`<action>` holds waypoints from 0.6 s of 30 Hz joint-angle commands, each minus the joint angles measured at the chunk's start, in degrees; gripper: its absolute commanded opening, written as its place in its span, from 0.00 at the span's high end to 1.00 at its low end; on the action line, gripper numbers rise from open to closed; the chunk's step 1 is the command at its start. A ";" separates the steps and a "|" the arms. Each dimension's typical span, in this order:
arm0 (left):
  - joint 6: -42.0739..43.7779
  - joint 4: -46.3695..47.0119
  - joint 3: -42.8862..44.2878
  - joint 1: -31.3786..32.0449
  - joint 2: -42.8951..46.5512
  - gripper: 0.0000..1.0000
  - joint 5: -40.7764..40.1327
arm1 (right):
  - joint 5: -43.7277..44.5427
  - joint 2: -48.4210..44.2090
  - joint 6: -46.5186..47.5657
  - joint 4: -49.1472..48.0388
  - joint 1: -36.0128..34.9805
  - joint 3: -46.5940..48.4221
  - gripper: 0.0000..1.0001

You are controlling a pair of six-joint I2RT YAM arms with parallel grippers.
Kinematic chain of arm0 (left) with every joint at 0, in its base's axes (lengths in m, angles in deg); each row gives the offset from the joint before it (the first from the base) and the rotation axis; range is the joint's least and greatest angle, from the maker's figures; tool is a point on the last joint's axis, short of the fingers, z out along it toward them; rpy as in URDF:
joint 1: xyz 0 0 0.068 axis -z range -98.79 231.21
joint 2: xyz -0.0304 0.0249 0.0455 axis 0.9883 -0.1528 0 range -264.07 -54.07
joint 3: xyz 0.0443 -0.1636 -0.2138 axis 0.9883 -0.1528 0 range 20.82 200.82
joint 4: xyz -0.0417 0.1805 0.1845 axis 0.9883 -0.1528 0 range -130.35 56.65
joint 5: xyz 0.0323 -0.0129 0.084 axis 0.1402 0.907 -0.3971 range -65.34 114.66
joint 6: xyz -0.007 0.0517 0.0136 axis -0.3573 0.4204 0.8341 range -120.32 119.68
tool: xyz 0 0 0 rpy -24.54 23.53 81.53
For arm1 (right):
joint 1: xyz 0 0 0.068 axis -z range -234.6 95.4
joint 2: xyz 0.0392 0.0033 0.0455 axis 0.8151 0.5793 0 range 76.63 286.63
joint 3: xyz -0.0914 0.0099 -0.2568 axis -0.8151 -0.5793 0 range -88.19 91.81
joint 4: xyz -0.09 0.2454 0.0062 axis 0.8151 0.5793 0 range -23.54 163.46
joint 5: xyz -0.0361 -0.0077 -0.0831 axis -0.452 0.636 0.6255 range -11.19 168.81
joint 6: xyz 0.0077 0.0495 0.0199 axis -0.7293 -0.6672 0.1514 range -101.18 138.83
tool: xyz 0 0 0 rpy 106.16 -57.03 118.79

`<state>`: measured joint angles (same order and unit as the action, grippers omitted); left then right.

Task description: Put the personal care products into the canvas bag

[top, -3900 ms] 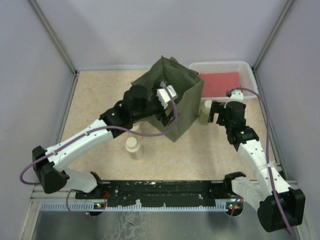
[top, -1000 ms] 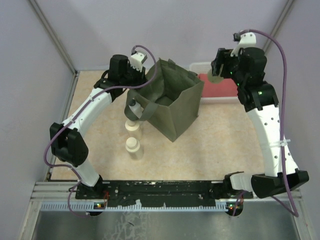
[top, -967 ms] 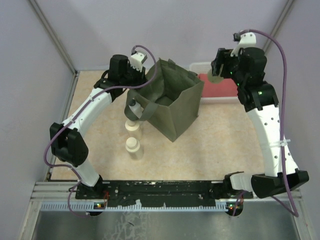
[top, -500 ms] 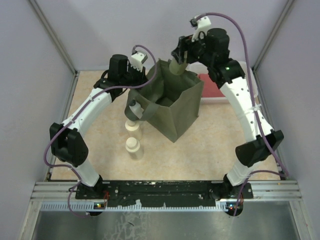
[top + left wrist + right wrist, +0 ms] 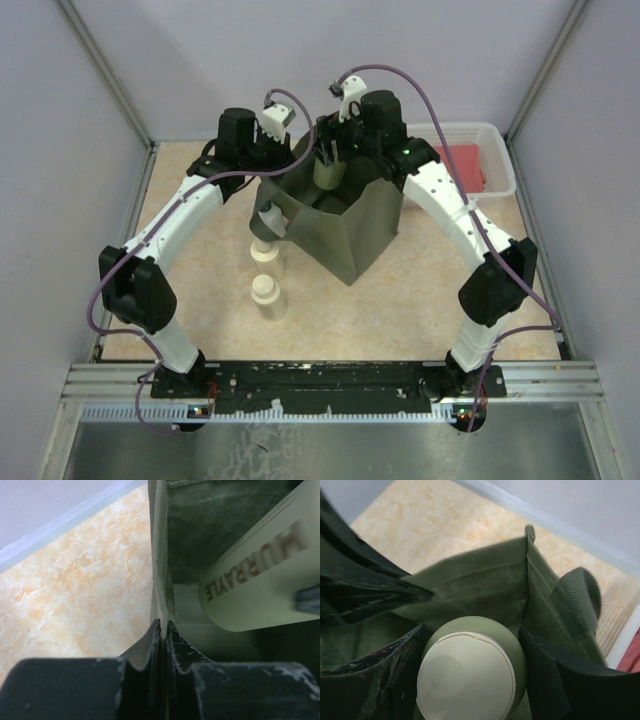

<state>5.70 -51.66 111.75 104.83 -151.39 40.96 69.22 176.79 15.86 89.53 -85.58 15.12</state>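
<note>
The olive canvas bag (image 5: 350, 225) stands open mid-table. My left gripper (image 5: 282, 160) is shut on its left rear rim; in the left wrist view the jaws (image 5: 163, 624) pinch the fabric edge (image 5: 161, 570). Over the bag's mouth my right gripper (image 5: 327, 165) is shut on the pale yellowish cylinder (image 5: 327, 174), its cream-lidded top between the fingers (image 5: 540, 675) and its lettered side (image 5: 260, 580) inside the bag. A white bottle with a grey cap (image 5: 267, 216) and two cream-capped bottles (image 5: 265, 251) (image 5: 267, 294) stand left of the bag.
A white mesh basket (image 5: 497, 133) with a red folded cloth (image 5: 470, 165) sits at the back right. A loop handle (image 5: 577, 595) hangs on the bag's far side. Grey walls enclose the table on three sides.
My right arm has swung left from above the basket, carrying the cylinder over the bag's mouth and lower. The left jaws have closed on the bag's rim.
</note>
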 commanded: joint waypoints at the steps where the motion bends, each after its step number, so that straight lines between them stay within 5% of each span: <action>1: -0.59 -2.16 3.14 -0.07 2.08 0.93 1.80 | 0.75 0.94 0.98 -10.41 -0.11 -0.84 1.00; 18: -0.76 -2.45 1.15 -0.07 5.96 0.98 1.96 | 8.33 9.79 2.95 -10.96 -0.14 -3.86 1.00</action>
<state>5.44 -55.75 112.80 104.83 -148.37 41.46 74.16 187.81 17.83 87.17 -85.58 10.77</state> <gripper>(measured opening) 0.030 0.681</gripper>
